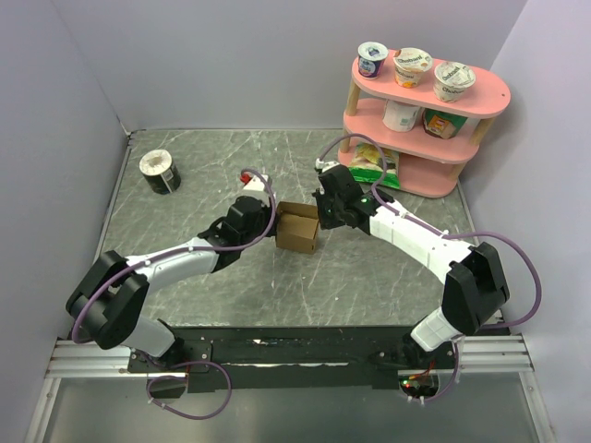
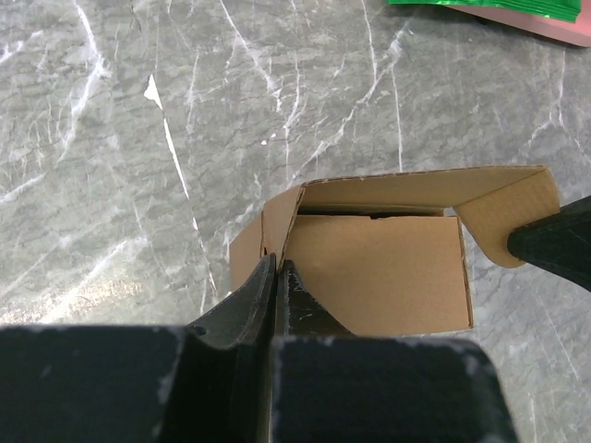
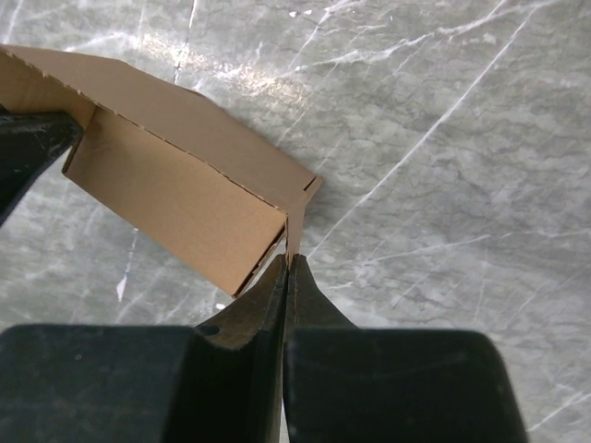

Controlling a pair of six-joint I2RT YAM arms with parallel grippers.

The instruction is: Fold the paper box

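- Top external view: the grey marbled table (image 1: 369, 286) fills the scene, with both arm bases at its near edge.
- A pink three-tier shelf (image 1: 492, 93) stands at the far right corner. Yogurt cups (image 1: 413, 66) sit on its top deck.
- The left arm (image 1: 175, 263) and the right arm (image 1: 416, 240) both reach inward and meet at the table's middle.
- The paper box (image 1: 297, 231), plain brown cardboard, is held above the table between the two grippers. It is partly formed, with its walls raised and its flaps open.
- The left gripper (image 2: 278, 266) is at the box's left side. In the left wrist view its fingers are pressed together on a thin upright cardboard flap at the box's corner.
- The right gripper (image 3: 288, 263) is at the box's right side. In the right wrist view its fingertips are likewise pinched tight on a narrow flap edge at the box's corner.
- A round black-and-white tub (image 1: 160, 172) lies at the far left of the table, well apart from the box.
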